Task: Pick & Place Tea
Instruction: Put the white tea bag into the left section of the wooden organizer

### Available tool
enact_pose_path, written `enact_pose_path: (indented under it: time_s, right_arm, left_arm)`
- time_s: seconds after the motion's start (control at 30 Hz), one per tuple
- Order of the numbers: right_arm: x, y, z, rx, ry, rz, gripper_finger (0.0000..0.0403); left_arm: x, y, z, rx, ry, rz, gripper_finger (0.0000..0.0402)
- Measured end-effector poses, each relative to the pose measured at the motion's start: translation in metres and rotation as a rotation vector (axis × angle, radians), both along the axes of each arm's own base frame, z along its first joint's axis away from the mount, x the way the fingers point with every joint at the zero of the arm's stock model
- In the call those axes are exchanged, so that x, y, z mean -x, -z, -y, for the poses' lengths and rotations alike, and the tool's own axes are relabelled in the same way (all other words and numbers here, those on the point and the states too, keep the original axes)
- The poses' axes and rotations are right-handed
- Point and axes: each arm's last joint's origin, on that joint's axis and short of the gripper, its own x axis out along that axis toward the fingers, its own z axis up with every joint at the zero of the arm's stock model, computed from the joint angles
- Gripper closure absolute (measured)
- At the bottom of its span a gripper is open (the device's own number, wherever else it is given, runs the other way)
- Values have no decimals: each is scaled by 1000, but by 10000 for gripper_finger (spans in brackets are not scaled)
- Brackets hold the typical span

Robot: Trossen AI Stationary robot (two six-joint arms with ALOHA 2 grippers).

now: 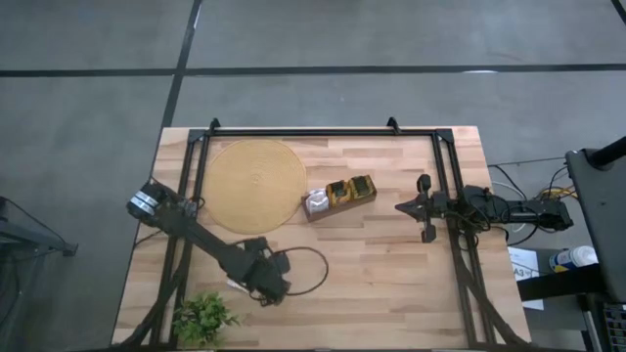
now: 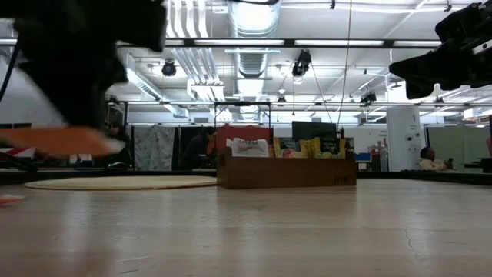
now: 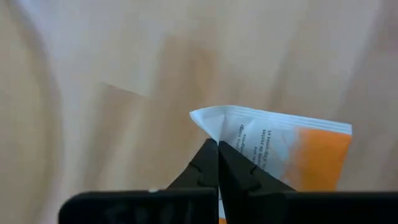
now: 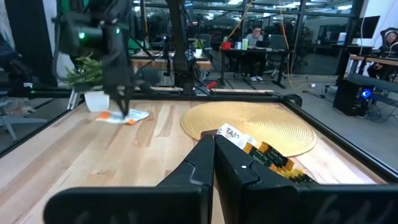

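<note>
My left gripper (image 1: 259,285) is over the table's near left part, close to the plant, shut on a white tea sachet with an orange patch (image 3: 292,149). In the low view the sachet (image 2: 61,138) shows above the table top. The long brown tray (image 1: 339,196) stands at mid-table and holds several sachets upright, one white (image 1: 318,203) and others yellow-green (image 1: 349,189). A sachet or two (image 4: 121,116) show below the left gripper in the right wrist view. My right gripper (image 4: 214,146) waits shut to the right of the tray, holding nothing. My left gripper pinches the sachet between its two fingers (image 3: 205,165) at a corner of the white end (image 3: 225,132). It comes from above, pointing down. The sachet is lifted clear of the table and sticks out to one side, orange end (image 3: 323,155) away from the fingers.
A round woven mat (image 1: 256,183) lies left of the tray. A small green plant (image 1: 205,318) stands at the near left corner. A black frame (image 1: 323,131) runs along the far edge and both sides. Bare wood lies between tray and near edge.
</note>
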Motion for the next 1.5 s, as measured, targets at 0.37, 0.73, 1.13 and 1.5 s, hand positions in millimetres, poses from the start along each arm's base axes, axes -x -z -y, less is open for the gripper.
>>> enact_pose_path:
  time_s: [0.37, 0.73, 1.13, 1.5]
  right_arm:
    - [0, 0, 0, 0, 0, 0, 394]
    - [0, 0, 0, 0, -1, -1, 394]
    - [0, 0, 0, 0, 0, 0, 394]
    - [0, 0, 0, 0, 0, -1, 394]
  left_arm:
    - [-35, -71, -46, -373, 27, 200, 401]
    - [-60, -88, -90, -686, -93, 285, 402]
    - [-107, -54, -122, -821, -23, 253, 401]
    - [-134, -30, -117, -961, -13, 197, 401]
